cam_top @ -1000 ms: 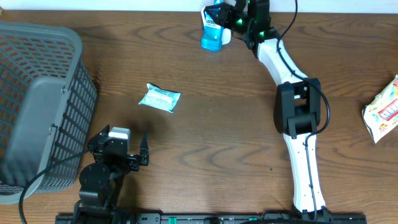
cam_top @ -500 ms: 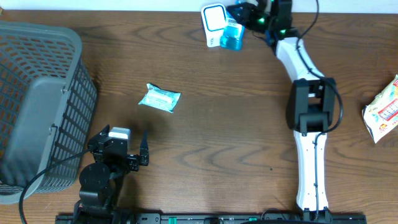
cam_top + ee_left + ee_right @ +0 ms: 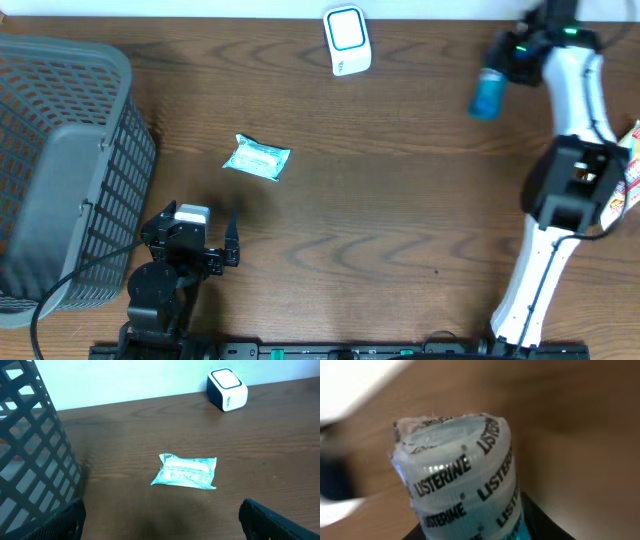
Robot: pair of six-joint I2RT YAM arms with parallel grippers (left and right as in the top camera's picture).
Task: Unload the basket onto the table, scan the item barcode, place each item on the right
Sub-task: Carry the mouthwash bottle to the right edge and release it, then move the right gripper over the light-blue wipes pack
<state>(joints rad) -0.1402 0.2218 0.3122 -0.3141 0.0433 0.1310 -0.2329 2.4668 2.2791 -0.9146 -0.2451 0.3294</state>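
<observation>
Jaws nearest the front edge of the counter (image 3: 400,210) belong to the left arm (image 3: 165,265): the left jaws stand wide and hold nothing, their dark fingertips (image 3: 280,520) showing at the two lower corners of the left wrist view. Just to the left of these jaws rises the grey mesh basket (image 3: 120,150). Straight ahead of them, flat on the wood and apart from everything else, lies a small pale-teal packet (image 3: 186,471). Farther ahead and off to their right, close to the back edge, stands the white barcode scanner (image 3: 347,40) with its blue-edged top. At the far right the right arm (image 3: 578,95) reaches to the back edge. The right jaws are closed on a blue mouthwash bottle (image 3: 487,93), whose sealed cap printed LISTERINE fills the blurred right wrist view. The bottle sticks out from these jaws toward the front edge, well apart from the scanner. Nearer than these jaws, at the counter's right edge and partly behind the arm, lies a snack bag (image 3: 630,165)
</observation>
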